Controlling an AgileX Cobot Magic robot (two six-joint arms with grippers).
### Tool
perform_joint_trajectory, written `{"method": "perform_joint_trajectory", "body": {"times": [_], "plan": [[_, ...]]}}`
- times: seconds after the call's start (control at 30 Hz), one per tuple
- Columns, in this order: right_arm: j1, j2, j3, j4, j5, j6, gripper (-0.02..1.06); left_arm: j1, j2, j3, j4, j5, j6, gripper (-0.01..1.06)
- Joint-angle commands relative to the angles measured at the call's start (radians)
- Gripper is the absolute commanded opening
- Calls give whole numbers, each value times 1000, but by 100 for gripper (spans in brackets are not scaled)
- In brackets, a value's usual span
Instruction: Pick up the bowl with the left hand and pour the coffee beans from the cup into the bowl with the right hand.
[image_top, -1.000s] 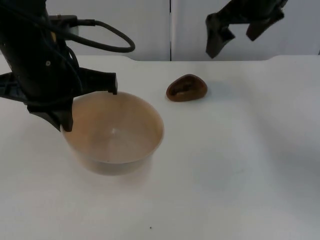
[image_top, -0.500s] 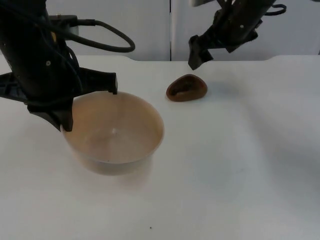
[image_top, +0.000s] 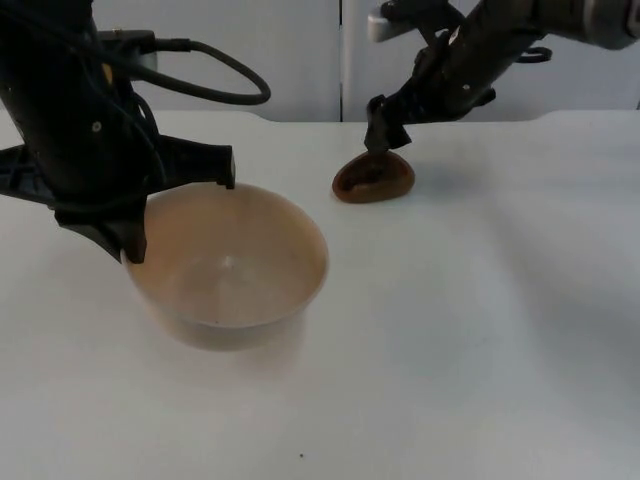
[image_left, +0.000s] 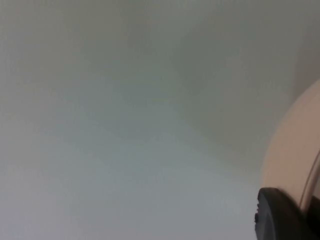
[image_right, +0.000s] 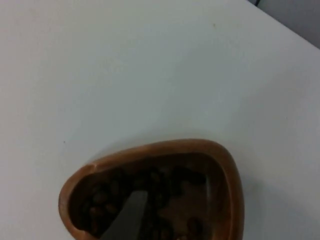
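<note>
Left gripper (image_top: 165, 205) clamped on near-left rim of bowl (image_top: 232, 262), one finger inside, one outside; bowl pale tan, looks empty, held above white table (image_top: 480, 330) left of centre. Left wrist view: bowl wall (image_left: 292, 150) right next to a black fingertip (image_left: 280, 215). Right gripper (image_top: 385, 128) low over far edge of cup (image_top: 374, 176), just above/at its rim; fingers are apart, contact unclear. Cup brown, rounded-triangle shape, sits on table right of bowl, apart from it. Right wrist view: cup (image_right: 227, 170) open side up w/ coffee beans (image_right: 165, 192) inside, dark, covering bottom.
</note>
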Motion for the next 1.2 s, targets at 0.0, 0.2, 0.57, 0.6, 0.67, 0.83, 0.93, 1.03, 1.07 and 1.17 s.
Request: {"method": "perform_joint_trajectory", "body": {"times": [0.0, 0.2, 0.57, 0.6, 0.67, 0.83, 0.93, 1.03, 1.07, 1.17], "plan": [[0, 9, -7, 2, -19, -8, 95, -5, -9, -2, 5, 0, -7, 0], [0, 38, -7, 2, -19, -5, 95, -5, -9, -2, 5, -8, -7, 0], [0, 51, -7, 2, -20, 2, 87, -5, -9, -2, 1, -2, -7, 0], [0, 51, -7, 2, -20, 2, 87, -5, -9, -2, 1, -1, -7, 0], [0, 51, -7, 2, -26, 2, 87, -5, -9, -2, -1, -2, -7, 0], [-5, 51, -7, -1, -75, 19, 86, -5, -9, -2, -4, -2, -7, 0], [-5, 54, -7, -1, -79, 19, 84, -5, -9, -2, -4, -2, -7, 0], [-10, 60, -7, -1, -80, 26, 81, -5, -9, -2, -4, -2, -7, 0], [-12, 62, -7, -1, -78, 39, 81, -5, -9, -2, -3, 0, -7, 0], [-22, 67, -7, 3, -76, 45, 81, -5, -9, -2, -3, 0, -7, 0]]}}
